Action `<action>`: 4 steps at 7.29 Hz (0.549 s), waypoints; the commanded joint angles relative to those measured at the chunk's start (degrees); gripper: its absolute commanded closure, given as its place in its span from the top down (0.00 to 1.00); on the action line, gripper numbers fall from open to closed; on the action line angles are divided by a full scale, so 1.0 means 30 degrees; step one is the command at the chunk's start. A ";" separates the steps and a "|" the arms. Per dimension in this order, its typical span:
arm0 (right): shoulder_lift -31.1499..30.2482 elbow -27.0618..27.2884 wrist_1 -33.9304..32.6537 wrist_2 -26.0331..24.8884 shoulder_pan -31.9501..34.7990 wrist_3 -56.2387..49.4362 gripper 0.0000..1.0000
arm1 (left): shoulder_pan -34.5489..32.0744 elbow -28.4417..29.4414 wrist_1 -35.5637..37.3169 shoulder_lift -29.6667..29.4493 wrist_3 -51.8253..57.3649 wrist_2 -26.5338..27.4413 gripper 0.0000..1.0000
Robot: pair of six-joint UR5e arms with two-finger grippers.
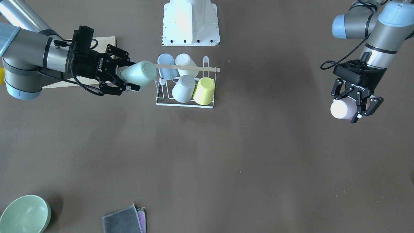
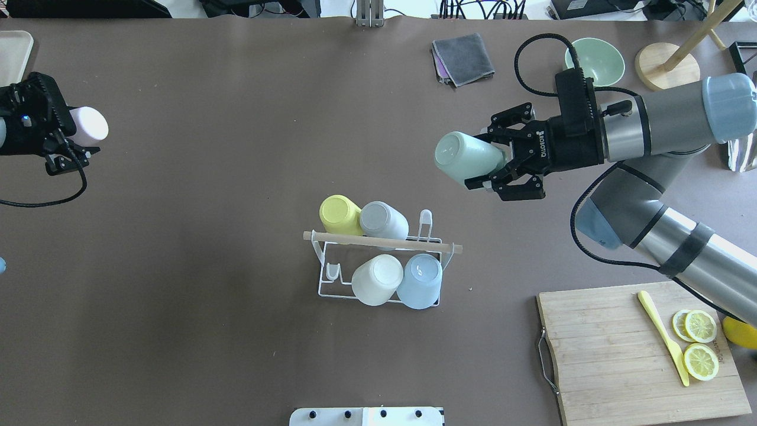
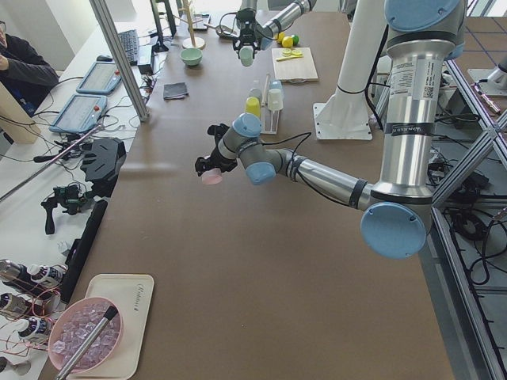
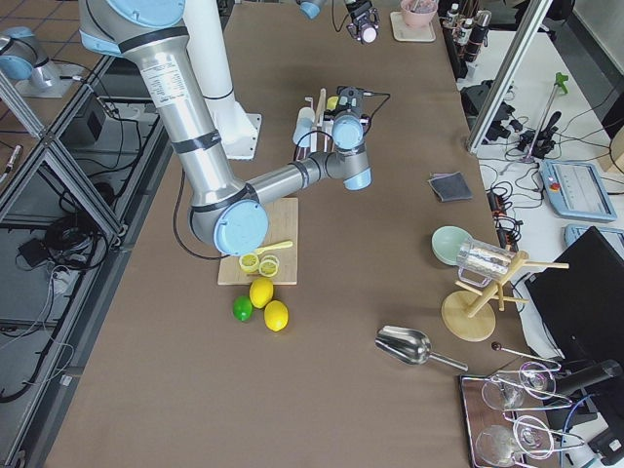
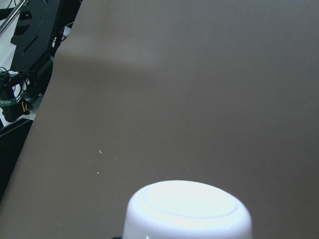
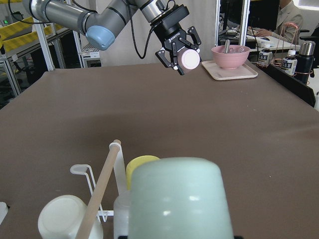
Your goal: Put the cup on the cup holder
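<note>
Green cup (image 2: 460,155) is in the air, tilted base-out, up off the far right of the cup holder (image 2: 378,241). Right gripper (image 2: 488,158) pinches it near the mouth end. Four prongs are taken. I'd aim for the free prong (image 2: 424,220) at the far-right corner: tip the cup mouth-down, clear the dowel, lower slowly. Left gripper (image 1: 347,108) clamps a pink cup (image 1: 339,110), well off left.

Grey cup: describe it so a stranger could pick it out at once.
In the middle of the brown table stands a white wire cup holder bearing four upturned cups. The grey cup is in the row away from the robot, beside the yellow cup; it is the only grey one.
</note>
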 commanded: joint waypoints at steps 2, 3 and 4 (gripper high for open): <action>-0.0387 -0.0408 0.2239 -0.4582 -0.2713 0.0011 0.12 | 0.2967 -0.0912 -0.6325 -0.0025 -0.1902 -0.1113 0.49; -0.0475 -0.0410 0.2271 -0.5437 -0.2981 0.0011 0.12 | 0.4578 -0.0915 -0.9483 0.0063 -0.3484 -0.1056 0.48; -0.0534 -0.0555 0.2706 -0.6373 -0.3187 0.0011 0.12 | 0.5551 -0.0886 -1.1980 0.0093 -0.4195 -0.1084 0.48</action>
